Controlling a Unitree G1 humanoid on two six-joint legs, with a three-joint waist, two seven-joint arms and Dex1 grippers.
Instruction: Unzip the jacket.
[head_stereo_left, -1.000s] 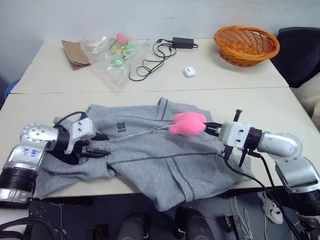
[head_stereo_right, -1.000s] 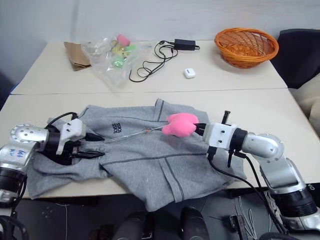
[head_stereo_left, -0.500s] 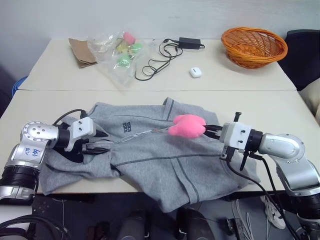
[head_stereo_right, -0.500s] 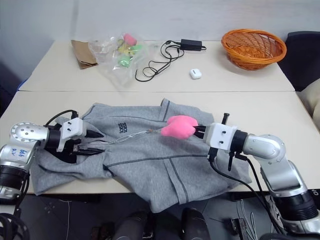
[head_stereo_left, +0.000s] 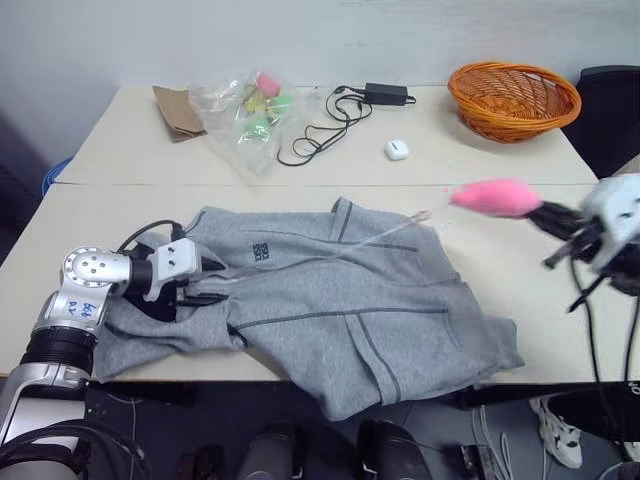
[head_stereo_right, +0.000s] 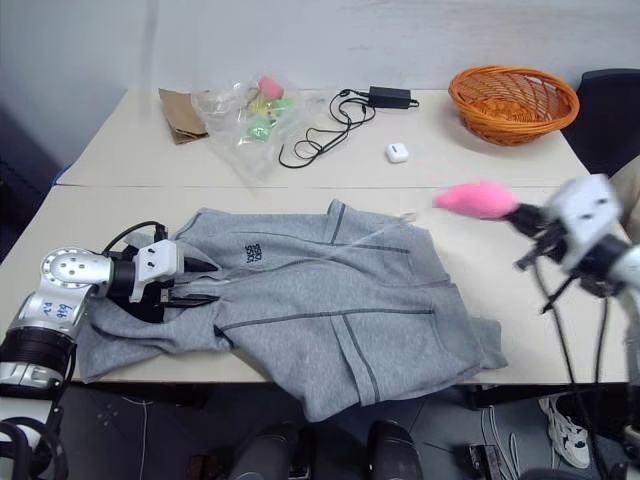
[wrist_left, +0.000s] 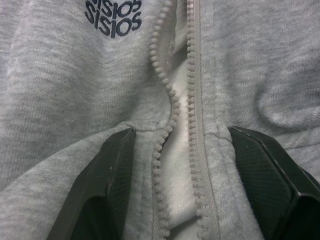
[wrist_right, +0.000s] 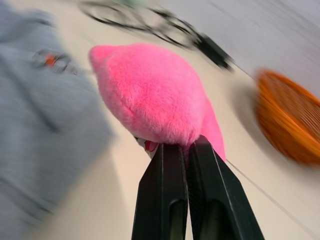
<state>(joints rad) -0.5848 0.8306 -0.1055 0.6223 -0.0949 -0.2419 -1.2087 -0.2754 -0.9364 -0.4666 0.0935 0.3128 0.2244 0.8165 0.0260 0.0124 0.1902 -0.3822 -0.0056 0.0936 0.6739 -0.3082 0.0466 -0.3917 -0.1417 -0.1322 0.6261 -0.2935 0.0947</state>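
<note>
Grey fleece jacket (wrist_left: 75, 75) reads "SISIOS"; left hand (wrist_left: 182, 185) spread astride zipper (wrist_left: 192, 100), right hand (wrist_right: 187, 150) pinching pink charm (wrist_right: 155, 95).

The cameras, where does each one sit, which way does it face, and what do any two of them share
Left eye view: on the head, looking forward and down over the table at the jacket; both arms show.
Right eye view: same head camera's other eye, same scene.
Left wrist view: on the left wrist, looking along the left gripper, its fingers spread on the fleece either side of the parted zipper.
Right wrist view: on the right wrist, looking along the right gripper, shut on the pink charm.
Shared: the charm and the orange basket appear in the right wrist and eye views.
</note>
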